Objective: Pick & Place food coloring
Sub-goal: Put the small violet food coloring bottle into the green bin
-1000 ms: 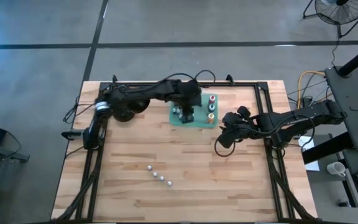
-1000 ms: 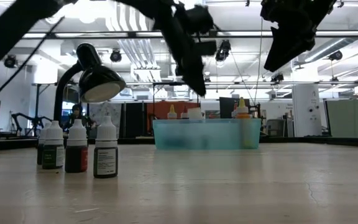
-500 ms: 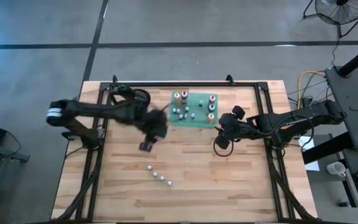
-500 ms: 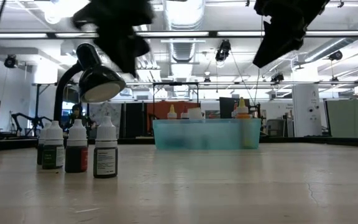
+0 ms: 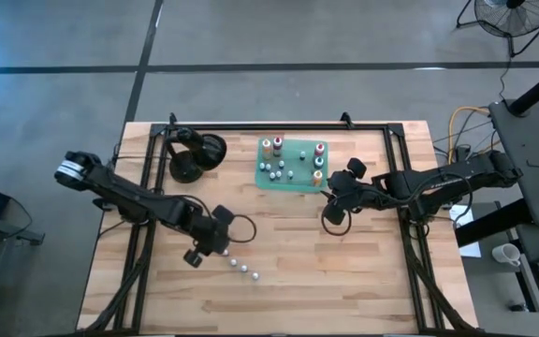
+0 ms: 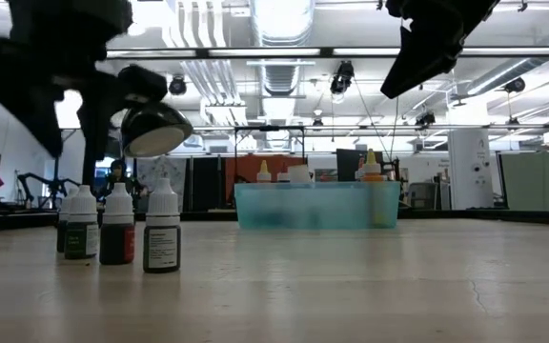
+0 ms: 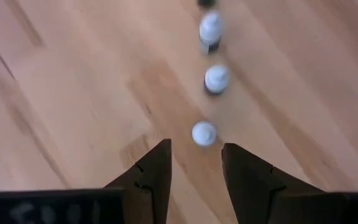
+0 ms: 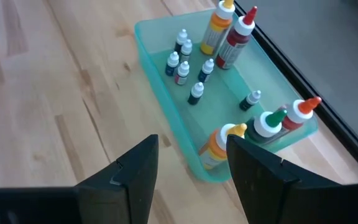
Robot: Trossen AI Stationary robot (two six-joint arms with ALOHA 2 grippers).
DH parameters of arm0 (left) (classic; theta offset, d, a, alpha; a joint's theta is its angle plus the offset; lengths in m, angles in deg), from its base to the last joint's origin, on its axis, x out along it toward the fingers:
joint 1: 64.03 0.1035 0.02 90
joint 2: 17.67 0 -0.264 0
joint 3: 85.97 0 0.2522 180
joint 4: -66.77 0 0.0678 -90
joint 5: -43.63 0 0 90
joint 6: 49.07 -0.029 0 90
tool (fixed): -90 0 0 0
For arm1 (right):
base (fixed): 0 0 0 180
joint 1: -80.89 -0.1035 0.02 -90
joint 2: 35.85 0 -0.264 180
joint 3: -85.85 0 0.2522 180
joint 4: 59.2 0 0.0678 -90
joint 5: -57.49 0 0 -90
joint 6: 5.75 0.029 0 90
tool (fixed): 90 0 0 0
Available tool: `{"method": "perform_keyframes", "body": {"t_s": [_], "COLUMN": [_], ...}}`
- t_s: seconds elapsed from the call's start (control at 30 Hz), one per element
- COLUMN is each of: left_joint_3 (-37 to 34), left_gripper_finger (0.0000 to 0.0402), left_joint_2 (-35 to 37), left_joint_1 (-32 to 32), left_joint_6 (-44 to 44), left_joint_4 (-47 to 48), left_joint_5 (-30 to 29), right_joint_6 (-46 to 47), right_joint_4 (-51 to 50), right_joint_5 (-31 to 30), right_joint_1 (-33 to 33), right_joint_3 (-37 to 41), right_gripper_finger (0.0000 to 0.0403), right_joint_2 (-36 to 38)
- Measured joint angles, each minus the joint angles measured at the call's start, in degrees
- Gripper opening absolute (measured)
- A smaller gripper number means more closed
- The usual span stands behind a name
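Left arm: reaches in from the table's left edge toward the middle of the near half
Left gripper: hangs above the left end of the row of small bottles; fingers parted with nothing between them, the nearest cap just ahead of the tips
Row of small bottles: four white-capped ones standing in a slanting line on the bare wood, well apart from the tray
Desk lamp: black, at the back of the table, left of the tray
Tray: green, at the back middle; holds taller bottles along its edges and more small bottles in the middle
Right gripper: hovers just beside the tray's right near corner, fingers apart and empty
Right arm: comes in from the table's right edge
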Motion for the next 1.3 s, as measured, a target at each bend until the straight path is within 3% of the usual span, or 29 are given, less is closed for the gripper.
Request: {"method": "perform_keyframes", "body": {"t_s": [0.23,1.3], "left_joint_3": [-0.27,-1.06], "left_gripper_finger": [0.0115,0.0105], "left_joint_2": [-3.58,-9.60], "left_joint_1": [-0.44,-0.48], "left_joint_6": [7.99,11.32], "left_joint_4": [-0.16,-6.53], "left_joint_5": [-0.49,2.98], "right_joint_6": [-0.26,-0.44], "right_joint_4": [0.17,0.14], "right_joint_5": [0.00,0.09], "right_joint_1": [0.00,0.00], "right_joint_3": [0.00,0.00], "right_gripper_finger": [0.0182,0.0182], "right_joint_2": [0.00,0.00]}}
